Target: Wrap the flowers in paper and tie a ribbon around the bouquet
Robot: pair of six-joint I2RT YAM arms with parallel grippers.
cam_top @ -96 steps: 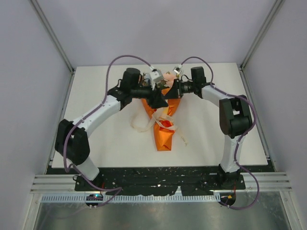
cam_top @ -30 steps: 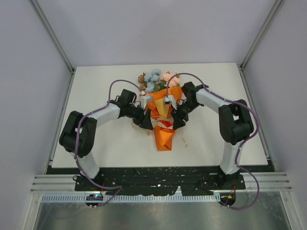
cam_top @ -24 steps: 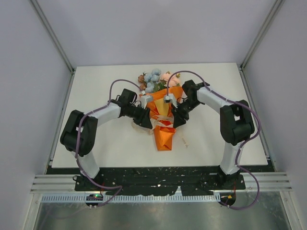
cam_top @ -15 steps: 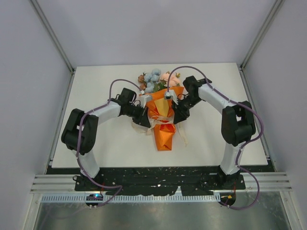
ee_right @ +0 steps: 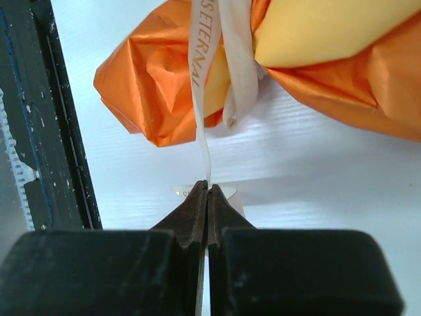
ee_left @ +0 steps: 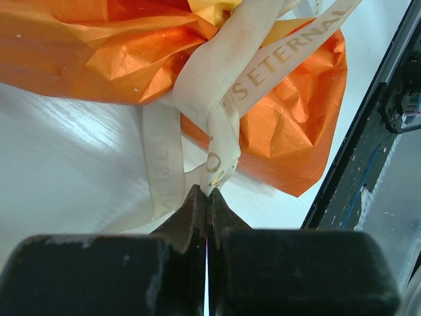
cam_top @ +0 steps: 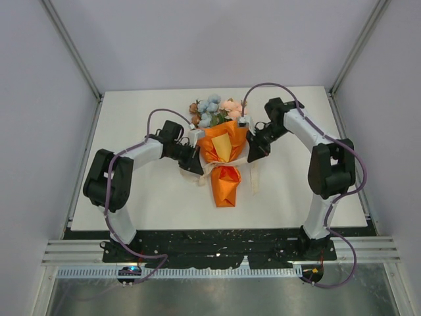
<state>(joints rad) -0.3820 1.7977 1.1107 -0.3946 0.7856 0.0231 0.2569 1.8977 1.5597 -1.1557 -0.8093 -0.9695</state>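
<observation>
A bouquet [cam_top: 222, 153] lies flat on a white counter [cam_top: 131, 118], its blue, pink and peach flowers [cam_top: 214, 108] at the far end. Crinkled orange paper [cam_top: 225, 187] wraps the stems. A cream ribbon [ee_left: 223, 128] printed "ETERNAL" cinches its middle.

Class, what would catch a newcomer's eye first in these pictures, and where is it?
The bright orange bouquet lies midway on the white table, flowers toward the far edge. A cream ribbon circles its waist; the left claw and right claw each pinch a strand, one either side.
</observation>
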